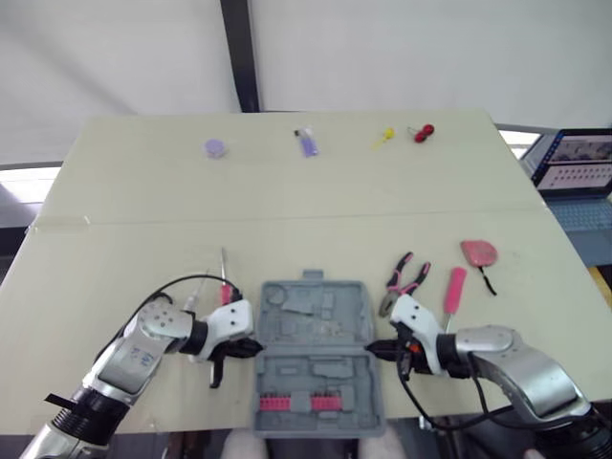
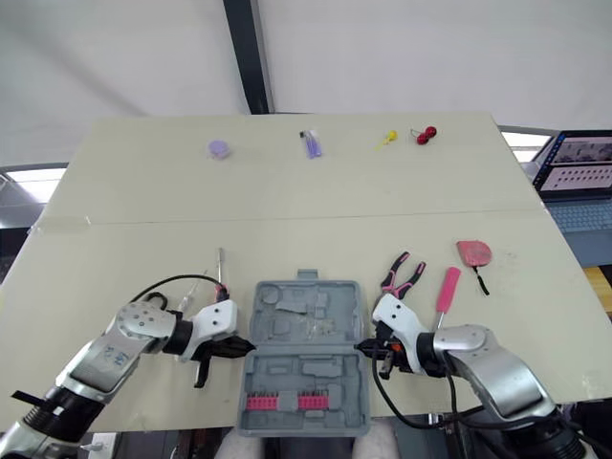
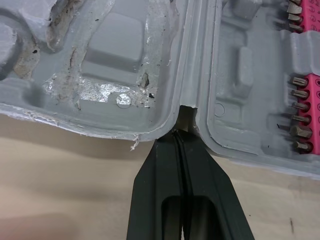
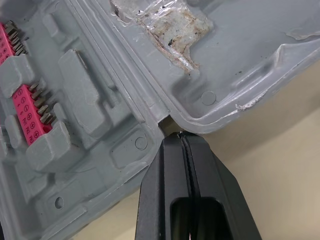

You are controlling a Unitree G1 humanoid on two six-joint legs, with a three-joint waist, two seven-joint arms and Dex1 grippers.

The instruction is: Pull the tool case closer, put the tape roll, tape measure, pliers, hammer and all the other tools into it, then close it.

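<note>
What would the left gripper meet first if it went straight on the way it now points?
The tool case. The left gripper, jaws shut, points into the hinge notch between the two open halves. Its tips sit right at that edge, though whether they already touch is unclear.

Pale cream tabletop (image 2: 287, 201): open grey plastic tool case (image 2: 304, 354) at near edge. Rt of it: pink-handled pliers (image 2: 402, 275), pink-handled driver (image 2: 447, 287), pink tape measure (image 2: 473, 252). Lt: thin-shaft screwdriver (image 2: 221, 268). Far side: purple tape roll (image 2: 219, 149), small purple item (image 2: 311, 144), yellow bit (image 2: 387, 138), red bit (image 2: 425, 134).

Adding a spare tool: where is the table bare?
Bare: the wide band between the far tape roll and the tool case, and the left end of the table. Crowded: right of the case, around pliers and tape measure.
</note>
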